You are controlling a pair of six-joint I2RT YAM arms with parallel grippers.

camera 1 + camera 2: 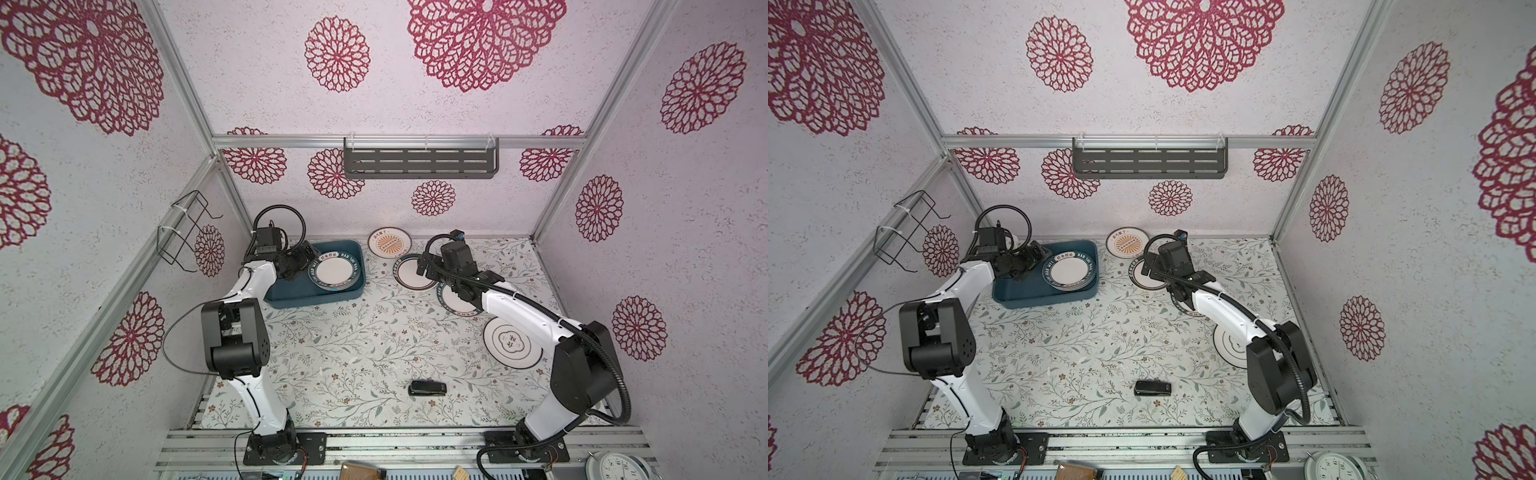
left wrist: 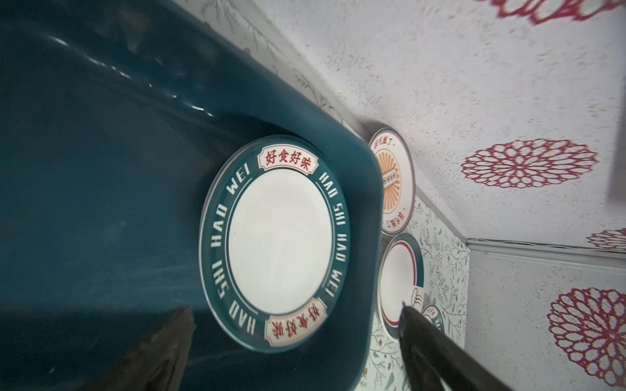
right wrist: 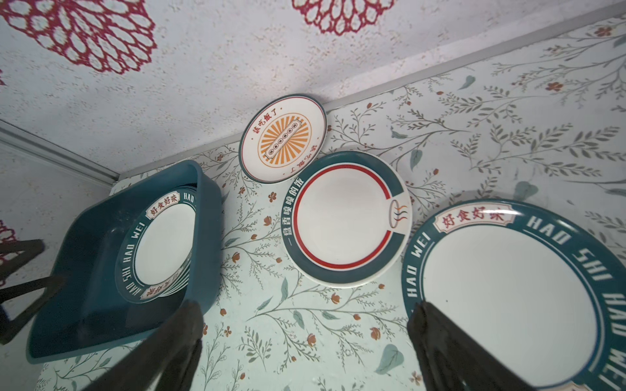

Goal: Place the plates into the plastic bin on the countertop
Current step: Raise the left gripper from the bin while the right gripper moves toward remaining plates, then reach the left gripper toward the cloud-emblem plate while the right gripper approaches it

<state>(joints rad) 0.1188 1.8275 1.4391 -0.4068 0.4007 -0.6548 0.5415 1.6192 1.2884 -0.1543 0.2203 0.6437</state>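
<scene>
Nearest, past the countertop's [image 1: 353, 340] front edge, is a white clock face [image 1: 619, 467] with black numerals. A small black object [image 1: 427, 388], no label legible, lies alone on the front of the countertop. The broad middle between the two arms is open.

On the right side an emblem plate [image 1: 509, 343] with thin dark rings lies flat, partly under the right arm; its central mark cannot be read. Beyond it is a lettered plate [image 3: 508, 287] with a teal rim reading "HAO SHI HAO WEI" and a cream panel with red characters "好食好味". The right gripper [image 3: 305, 309] hangs over its rim with fingers spread wide and nothing between them; contact cannot be judged.

Just beside it is a red-ring plate [image 3: 345, 220] with white Chinese characters on its teal band and a steaming-bowl mark. A strip of bare countertop separates it from the plastic bin [image 1: 291, 297].

The bin stands at the far left, its far wall close to the back wall. A stack of plates [image 1: 334, 272] fills its right end, and the top plate carries the same "HAO SHI HAO WEI" lettering. The left gripper [image 2: 294, 309] is over the bin's bare left half, fingers apart and holding nothing.

Farthest is a sunburst plate [image 3: 283, 138] with red characters, its edge at the foot of the back wall.
</scene>
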